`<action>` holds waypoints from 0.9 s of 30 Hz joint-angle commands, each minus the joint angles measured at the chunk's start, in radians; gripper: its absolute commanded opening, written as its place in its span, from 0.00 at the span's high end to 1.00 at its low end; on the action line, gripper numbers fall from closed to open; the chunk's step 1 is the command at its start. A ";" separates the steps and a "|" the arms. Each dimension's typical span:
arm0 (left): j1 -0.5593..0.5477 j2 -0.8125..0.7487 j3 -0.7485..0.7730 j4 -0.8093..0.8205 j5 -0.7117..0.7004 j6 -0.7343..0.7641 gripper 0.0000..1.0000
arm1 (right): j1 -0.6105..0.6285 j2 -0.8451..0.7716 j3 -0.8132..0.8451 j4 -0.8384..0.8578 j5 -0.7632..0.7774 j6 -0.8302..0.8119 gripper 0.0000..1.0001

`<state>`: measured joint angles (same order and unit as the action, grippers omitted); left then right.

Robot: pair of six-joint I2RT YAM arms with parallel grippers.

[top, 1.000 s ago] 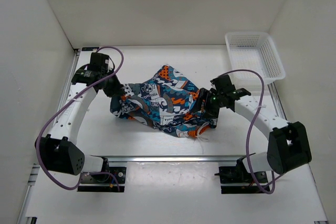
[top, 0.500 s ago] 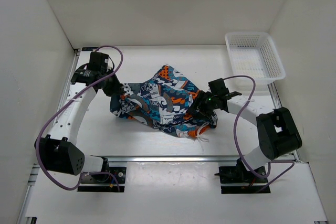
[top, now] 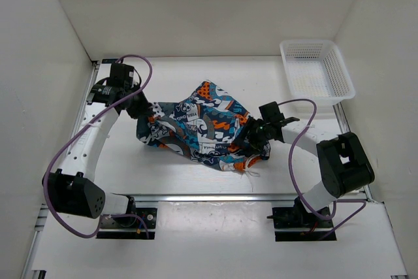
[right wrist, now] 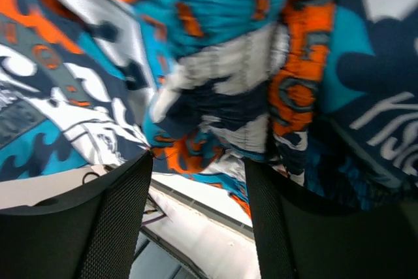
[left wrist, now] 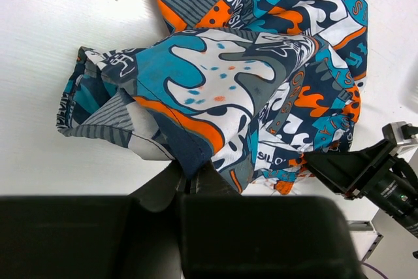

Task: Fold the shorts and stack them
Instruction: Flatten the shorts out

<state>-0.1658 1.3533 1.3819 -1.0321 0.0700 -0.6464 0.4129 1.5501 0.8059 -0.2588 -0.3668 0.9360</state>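
Note:
The printed shorts (top: 202,125) lie crumpled in the middle of the white table. My left gripper (top: 145,114) is at their left edge. In the left wrist view it (left wrist: 189,178) is shut on a navy fold of the shorts (left wrist: 215,83). My right gripper (top: 253,136) is at the shorts' right edge, low over the table. In the right wrist view it (right wrist: 199,181) is open, its two black fingers (right wrist: 114,217) spread apart, with bunched cloth (right wrist: 215,102) at the fingertips. The right gripper also shows in the left wrist view (left wrist: 353,168).
A white mesh basket (top: 317,70) stands at the back right corner. White walls enclose the table on the left, back and right. A metal rail (top: 215,197) runs along the near edge, with the arm bases in front of it.
My right arm has folded in and its gripper has shifted slightly left and down onto the shorts' right edge. The left gripper has kept its hold and place.

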 commanded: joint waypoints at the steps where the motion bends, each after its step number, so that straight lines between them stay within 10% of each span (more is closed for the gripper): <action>1: 0.005 -0.040 0.043 0.000 -0.013 0.016 0.90 | 0.000 -0.039 -0.034 -0.007 0.002 0.024 0.35; 13: 0.005 -0.040 0.043 -0.009 -0.022 0.016 0.90 | 0.000 0.025 -0.043 0.055 0.000 0.034 0.44; 18: 0.005 -0.040 0.034 -0.009 -0.022 0.016 0.90 | 0.000 0.054 0.038 0.002 0.084 -0.015 0.93; 27: 0.055 0.102 0.234 -0.009 -0.013 0.037 0.90 | -0.150 0.161 0.715 -0.256 0.138 -0.232 1.00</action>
<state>-0.1394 1.4105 1.4845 -1.0718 0.0601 -0.6308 0.3321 1.6642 1.2167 -0.4500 -0.2680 0.8173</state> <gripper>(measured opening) 0.118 0.004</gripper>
